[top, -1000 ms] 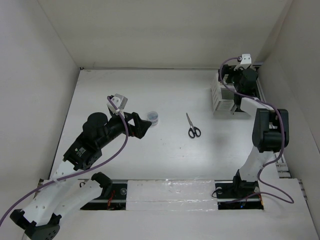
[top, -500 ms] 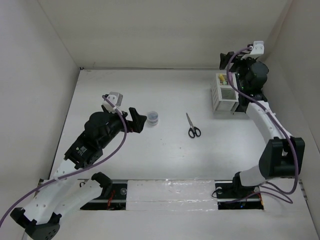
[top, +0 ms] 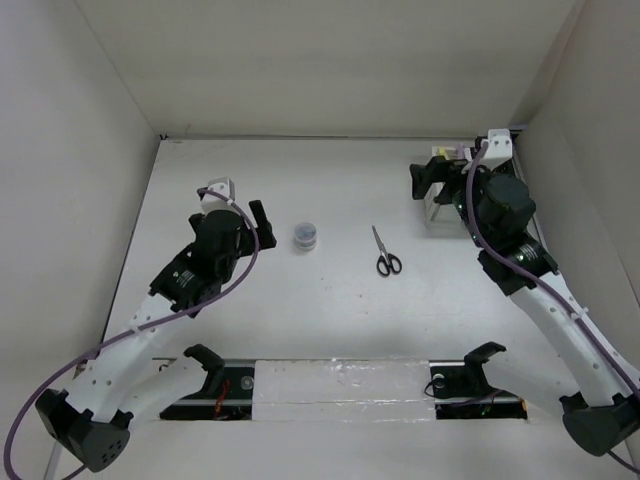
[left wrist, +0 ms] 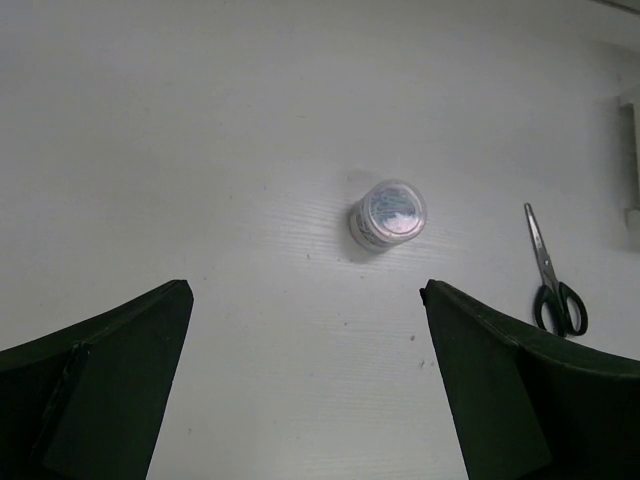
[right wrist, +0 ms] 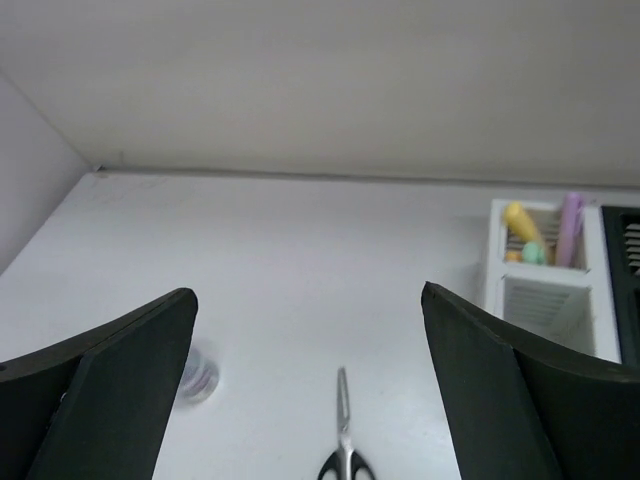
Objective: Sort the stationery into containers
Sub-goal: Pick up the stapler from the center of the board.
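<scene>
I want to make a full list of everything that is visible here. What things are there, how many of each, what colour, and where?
scissors: one, black handles and silver blades, flat on the table near its middle
round tub: one, greyish, on the table left of the scissors, apart from them
white organizer: one, white, far right corner of the table
highlighters: yellow, purple and green, with a bit of orange, standing in the white organizer's back compartment
black organizer: one, black, right beside the white one, mostly cut off
table: one, white
left pincer: black, open, left of the round tub
right pincer: black, open, holding nothing
</scene>
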Robot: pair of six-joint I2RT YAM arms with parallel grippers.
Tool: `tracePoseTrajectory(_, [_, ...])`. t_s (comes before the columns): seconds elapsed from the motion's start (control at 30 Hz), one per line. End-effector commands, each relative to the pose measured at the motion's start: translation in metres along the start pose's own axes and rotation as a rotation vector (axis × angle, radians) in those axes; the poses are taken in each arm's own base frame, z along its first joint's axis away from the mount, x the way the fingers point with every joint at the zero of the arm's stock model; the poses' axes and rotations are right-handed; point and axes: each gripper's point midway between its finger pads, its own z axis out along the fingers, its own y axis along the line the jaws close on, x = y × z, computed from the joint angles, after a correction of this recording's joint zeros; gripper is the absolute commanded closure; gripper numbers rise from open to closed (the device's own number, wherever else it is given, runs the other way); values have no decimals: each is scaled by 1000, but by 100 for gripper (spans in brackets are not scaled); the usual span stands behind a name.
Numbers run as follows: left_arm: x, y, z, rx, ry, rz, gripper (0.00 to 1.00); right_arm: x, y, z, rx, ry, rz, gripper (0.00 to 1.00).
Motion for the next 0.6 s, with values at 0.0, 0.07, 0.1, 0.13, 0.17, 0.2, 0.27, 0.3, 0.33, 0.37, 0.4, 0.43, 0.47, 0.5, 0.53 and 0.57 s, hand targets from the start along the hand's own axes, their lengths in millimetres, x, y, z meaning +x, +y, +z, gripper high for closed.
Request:
tracePoseTrajectory(0.0, [-9, -1, 2, -37, 1, -32, 0, 24, 6, -16, 35, 114, 44, 0])
tracePoseTrajectory(0.07, [-14, 0, 2, -64, -6, -74, 0, 36, 20, -26, 5, 177, 50, 0])
tracePoseTrajectory(0.1, [-16, 1, 0, -78, -8, -97, 0, 40, 23, -28, 3, 194, 58, 0])
tracePoseTrajectory(0.13, [-23, 5, -2, -109, -34, -132, 0, 47, 25, -31, 7, 222, 67, 0])
tracePoseTrajectory(0.17, [-24, 7, -4, -118, -41, -168, 0, 49, 25, -33, 19, 227, 73, 0])
tracePoseTrajectory(0.2, [-32, 5, -10, -103, -64, -192, 0, 56, 29, -33, 15, 252, 76, 0])
tracePoseTrajectory(0.27, [-36, -2, -16, -50, -67, -195, 0, 67, 35, -34, -8, 296, 97, 0])
tracePoseTrajectory(0.3, [-34, -4, -17, -25, -65, -188, 0, 70, 37, -35, -24, 312, 97, 0])
tracePoseTrajectory(0.33, [-38, -8, -22, 14, -83, -184, 0, 81, 39, -33, -27, 347, 86, 0])
tracePoseTrajectory(0.37, [-37, -6, -23, 15, -85, -175, 0, 81, 39, -33, -27, 348, 86, 0])
tracePoseTrajectory(0.4, [-41, -7, -26, 24, -99, -183, 0, 88, 39, -32, -18, 371, 74, 0])
tracePoseTrajectory(0.43, [-40, -3, -26, 13, -106, -183, 0, 98, 38, -31, -12, 393, 65, 0])
tracePoseTrajectory(0.47, [-43, 0, -28, 2, -124, -180, 0, 104, 38, -29, -6, 408, 68, 0])
tracePoseTrajectory(0.5, [-41, 4, -27, -13, -124, -176, 0, 113, 37, -27, -6, 433, 65, 0])
tracePoseTrajectory(0.53, [-42, 6, -26, -26, -132, -177, 0, 122, 36, -23, -4, 461, 62, 0])
tracePoseTrajectory(0.57, [-43, 8, -26, -38, -139, -178, 0, 134, 37, -24, -11, 498, 55, 2])
